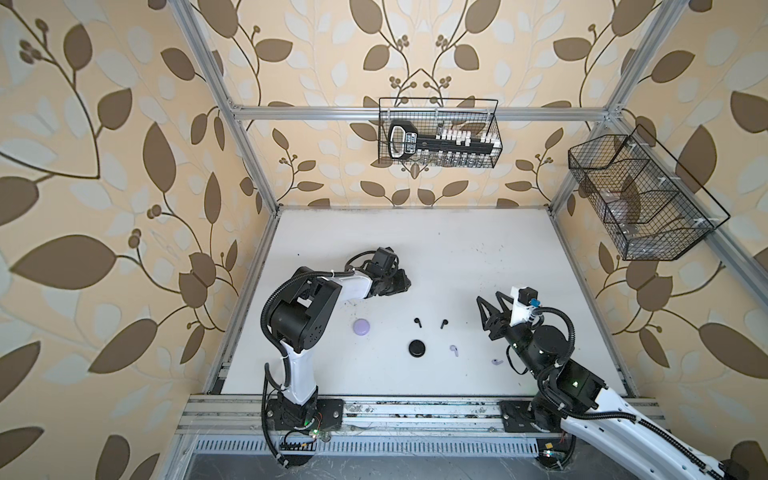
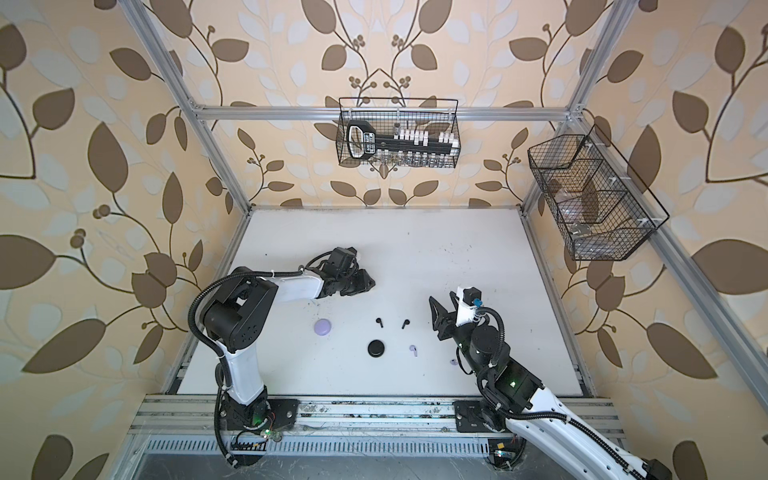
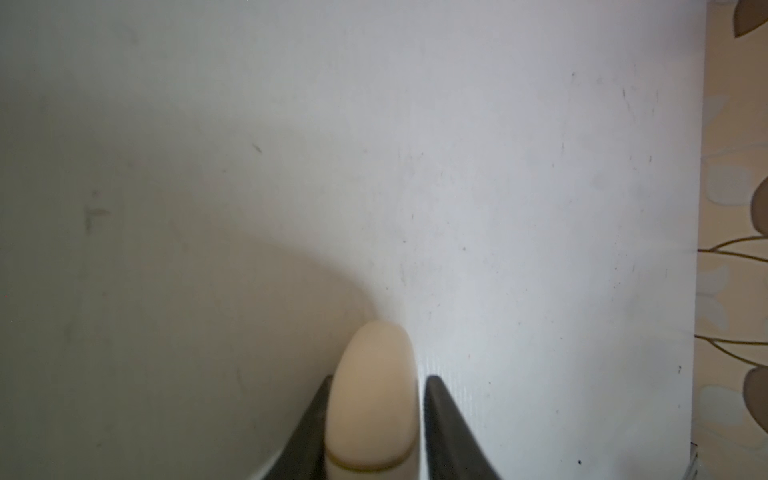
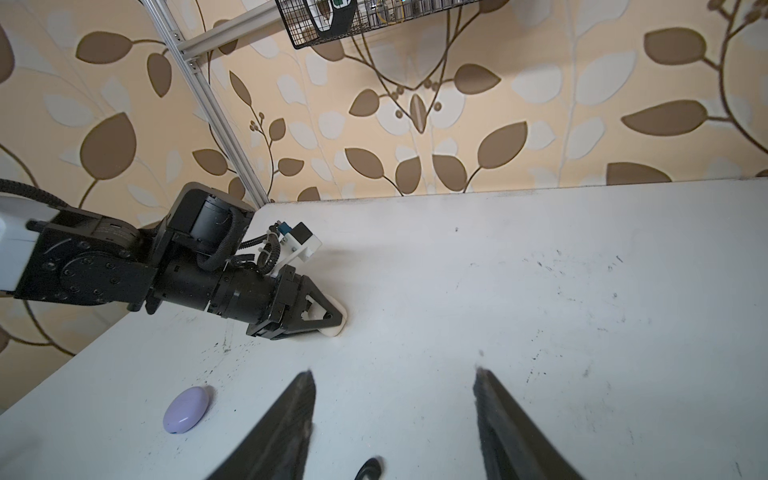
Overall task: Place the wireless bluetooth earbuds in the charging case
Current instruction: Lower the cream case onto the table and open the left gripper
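This is looking like a robotics lab test cell, not a lived-in room. An aluminium frame point(image 1: 415, 113) is boxing in a scuffed white surface point(image 1: 415, 249), and leaf-print wallpaper panels point(image 1: 104, 124) are standing in for walls. A left arm point(image 1: 300, 370) and a right arm point(image 1: 602, 436) are sitting bolted to a slotted rail point(image 1: 415, 409) along the surface's near edge, with a vented cable duct point(image 1: 374, 446) running beside it. A back wire basket point(image 1: 384, 124) and a side wire basket point(image 1: 665, 245) are hanging from the frame.
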`<action>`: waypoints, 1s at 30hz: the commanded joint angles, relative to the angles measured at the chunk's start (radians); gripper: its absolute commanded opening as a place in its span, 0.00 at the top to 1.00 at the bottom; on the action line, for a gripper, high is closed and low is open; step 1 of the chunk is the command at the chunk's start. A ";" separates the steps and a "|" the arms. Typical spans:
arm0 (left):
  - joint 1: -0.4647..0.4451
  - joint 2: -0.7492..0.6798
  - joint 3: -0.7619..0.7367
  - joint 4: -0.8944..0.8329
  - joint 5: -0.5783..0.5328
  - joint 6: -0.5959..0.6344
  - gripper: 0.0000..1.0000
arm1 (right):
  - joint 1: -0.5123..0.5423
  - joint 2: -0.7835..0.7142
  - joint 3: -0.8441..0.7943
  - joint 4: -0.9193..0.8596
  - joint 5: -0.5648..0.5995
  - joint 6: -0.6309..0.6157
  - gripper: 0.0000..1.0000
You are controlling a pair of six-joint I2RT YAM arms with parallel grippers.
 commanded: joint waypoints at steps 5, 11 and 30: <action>0.015 -0.009 0.005 -0.163 -0.075 0.045 0.44 | -0.006 0.013 0.031 0.022 -0.037 -0.004 0.38; 0.017 -0.055 0.012 -0.214 -0.104 0.066 0.20 | -0.005 0.026 0.030 0.036 -0.050 -0.014 0.37; 0.017 -0.938 -0.324 -0.396 -0.542 -0.007 0.01 | -0.003 0.121 -0.146 0.272 -0.359 0.086 0.26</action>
